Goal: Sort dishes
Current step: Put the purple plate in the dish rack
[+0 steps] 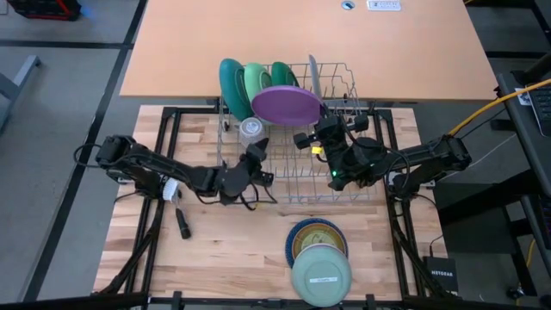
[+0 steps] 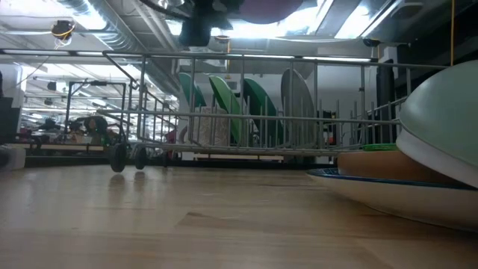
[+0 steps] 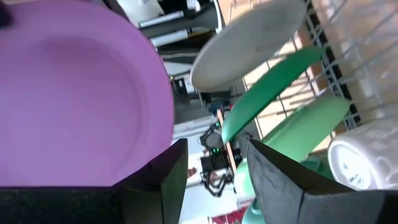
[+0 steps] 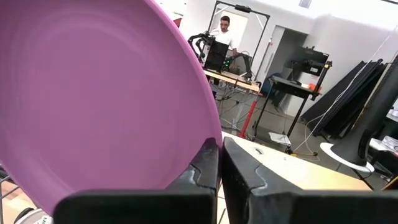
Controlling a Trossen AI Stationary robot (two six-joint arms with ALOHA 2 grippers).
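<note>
The high view looks straight down on the whole table (image 1: 215, 250). The low view sits on the tabletop, looking across. Both wrist views sit very close to the purple plate (image 4: 93, 93), seen from above too.

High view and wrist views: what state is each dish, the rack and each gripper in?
Round purple plastic plate: lifted over the rack, pinched at its rim.
Right gripper: shut on the purple plate.
Left gripper: open, empty.
Metal wire dish rack: holds upright green plates.
Stacked dishes: resting on the table.

Plates (image 1: 245, 82) in rack (image 1: 297, 159) (upright) — left end
</note>
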